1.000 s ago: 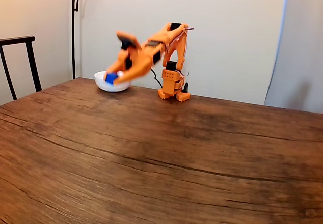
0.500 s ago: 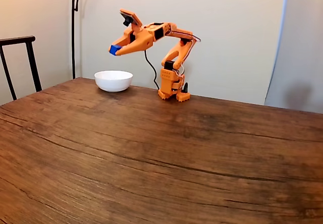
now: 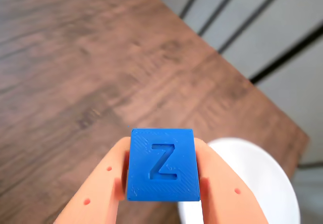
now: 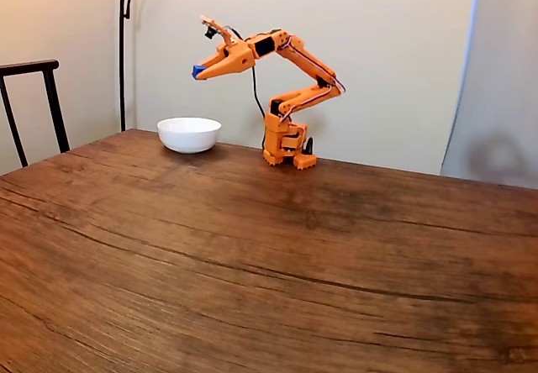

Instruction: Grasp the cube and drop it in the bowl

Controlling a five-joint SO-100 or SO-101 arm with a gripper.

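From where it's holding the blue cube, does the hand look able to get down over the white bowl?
Probably yes: the hand grips the small blue cube above the round white bowl, with open air between.

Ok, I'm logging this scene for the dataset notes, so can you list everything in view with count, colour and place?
cube: one, bright blue, a sunken Z on the face toward the wrist camera, held between the gripper fingers, high above the table
bowl: one, white, on the table's far left in the fixed view, below the cube
table: one, dark brown wood grain
chair: one, black frame, at the left edge of the fixed view
lamp pole: one, black, against the wall behind the bowl
arm: one, orange, base at the table's far edge
gripper: one, orange, shut on the cube
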